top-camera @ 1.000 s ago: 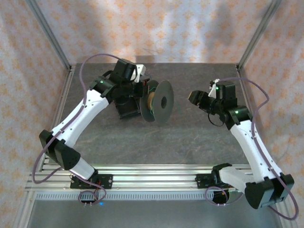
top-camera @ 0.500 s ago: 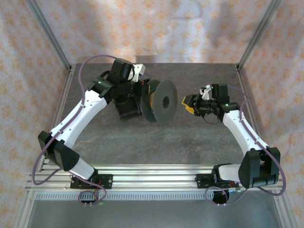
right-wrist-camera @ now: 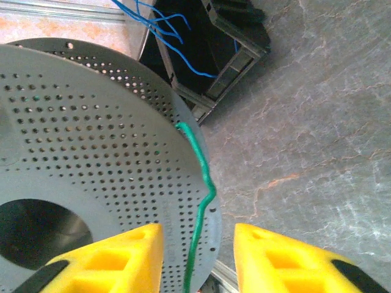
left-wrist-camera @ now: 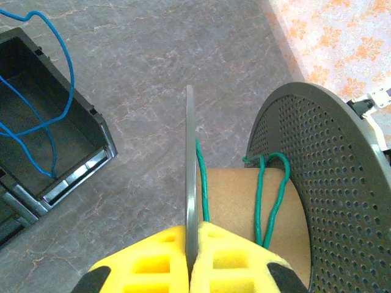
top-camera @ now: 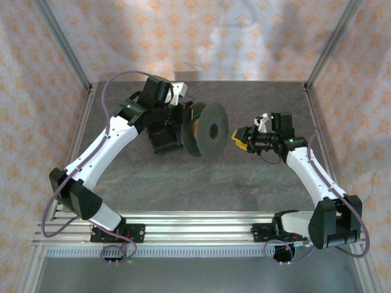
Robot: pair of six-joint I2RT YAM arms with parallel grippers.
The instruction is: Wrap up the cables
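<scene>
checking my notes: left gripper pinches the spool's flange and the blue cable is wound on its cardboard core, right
Wrong colour: the left wrist view shows the green cable on the cardboard core; the blue cable runs into the black bin. The left gripper does pinch the flange.

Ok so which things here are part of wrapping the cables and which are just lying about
In the job:
- green cable, a few turns on the spool
- blue cable, lying in the black bin
- left gripper, pinching the spool's flange
- right gripper, open around the green cable

Lying about:
- the black bin itself
- aluminium rail
</scene>
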